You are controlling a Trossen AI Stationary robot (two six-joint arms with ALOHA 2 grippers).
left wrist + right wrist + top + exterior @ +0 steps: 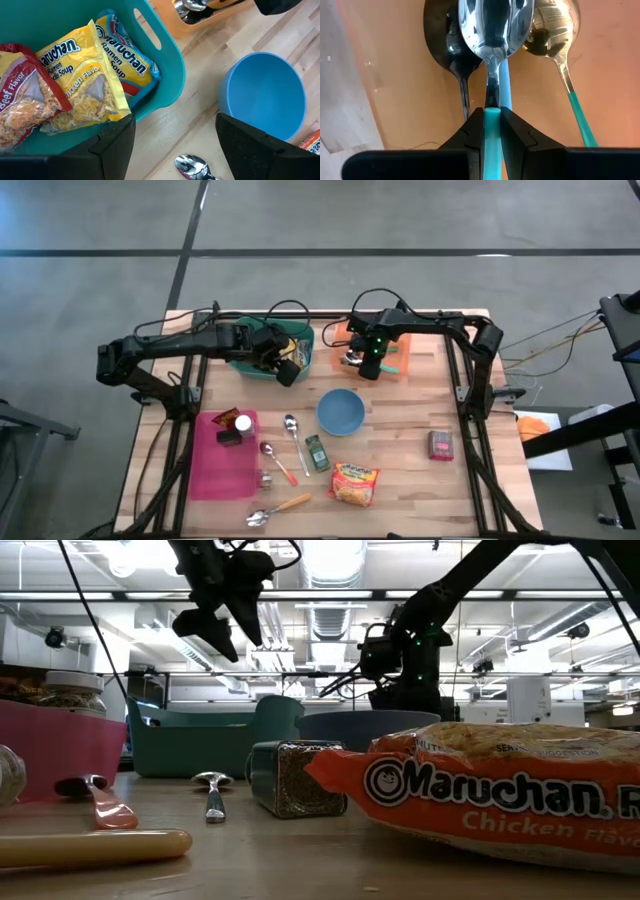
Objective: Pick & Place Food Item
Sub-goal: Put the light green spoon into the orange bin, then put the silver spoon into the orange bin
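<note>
We saw the near ramen packet (490, 795) cut off at the low view's right edge. On the wooden counter (400, 450), more ramen packets (85, 85) lay in the teal bin (167, 65), just below the released left claw (287, 368). Farther right, the right claw (492, 125) clenched a teal spoon handle (492, 117) over the orange tray (400, 365). Ceiling lights glowed behind.
</note>
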